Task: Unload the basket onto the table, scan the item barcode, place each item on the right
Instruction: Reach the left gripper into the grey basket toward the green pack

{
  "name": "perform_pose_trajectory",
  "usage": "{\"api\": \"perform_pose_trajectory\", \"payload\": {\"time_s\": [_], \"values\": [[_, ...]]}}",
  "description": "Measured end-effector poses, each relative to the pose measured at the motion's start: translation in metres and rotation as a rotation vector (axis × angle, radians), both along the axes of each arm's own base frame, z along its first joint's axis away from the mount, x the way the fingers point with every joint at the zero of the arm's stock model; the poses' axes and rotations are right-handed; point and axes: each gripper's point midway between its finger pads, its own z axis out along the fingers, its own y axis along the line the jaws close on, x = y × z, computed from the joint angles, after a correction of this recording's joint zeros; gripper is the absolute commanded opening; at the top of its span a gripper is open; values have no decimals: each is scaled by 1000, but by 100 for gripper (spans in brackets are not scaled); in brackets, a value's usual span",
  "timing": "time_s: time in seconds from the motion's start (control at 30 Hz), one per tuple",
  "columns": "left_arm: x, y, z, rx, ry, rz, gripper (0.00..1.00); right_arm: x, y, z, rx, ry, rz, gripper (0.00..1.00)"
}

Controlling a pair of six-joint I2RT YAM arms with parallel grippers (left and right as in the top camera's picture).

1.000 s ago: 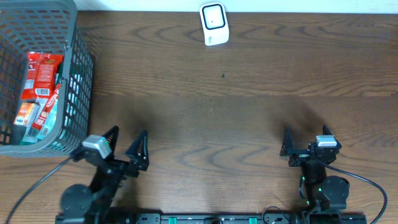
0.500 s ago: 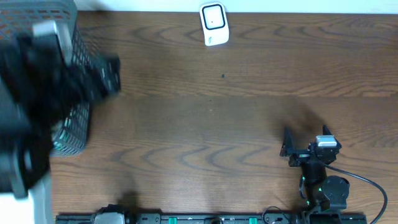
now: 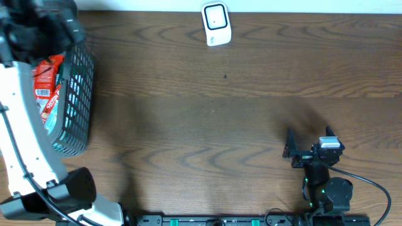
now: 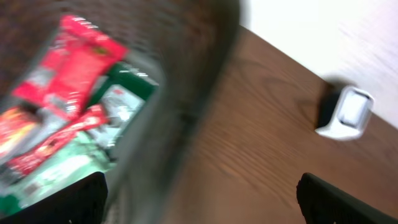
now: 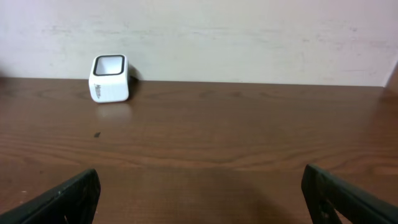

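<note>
Several packets lie in the grey basket (image 3: 80, 94) at the table's far left; a red packet (image 3: 48, 70) shows on top. My left gripper (image 3: 45, 26) hangs blurred over the basket's far end. In the left wrist view the left gripper (image 4: 202, 205) is open and empty above the basket rim (image 4: 186, 106), with a red packet (image 4: 69, 61) and a green packet (image 4: 121, 99) below. The white scanner (image 3: 216, 24) stands at the back edge, also visible as the scanner (image 5: 109, 78) in the right wrist view. My right gripper (image 3: 309, 141) rests open and empty at the front right.
The white link of the left arm (image 3: 19, 125) stretches along the left edge from the front up to the basket. Bare wood lies between the basket, the scanner (image 4: 348, 112) and the right gripper (image 5: 202, 199). A pale wall runs behind the table.
The left arm has swung from its rest at the front left up over the basket. Its jaws stayed open. The right arm has not moved.
</note>
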Motion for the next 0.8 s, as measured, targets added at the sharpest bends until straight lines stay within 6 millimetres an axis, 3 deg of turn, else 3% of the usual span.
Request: {"api": "perform_pose_trajectory", "payload": {"time_s": [0.17, 0.4, 0.8], "values": [[-20, 50, -3, -2, 20, 133, 98, 0, 0, 0, 0, 0, 0, 99], [-47, 88, -16, 26, 95, 258, 98, 0, 0, 0, 0, 0, 0, 99], [-63, 98, -94, -7, 317, 295, 98, 0, 0, 0, 0, 0, 0, 99]]}}
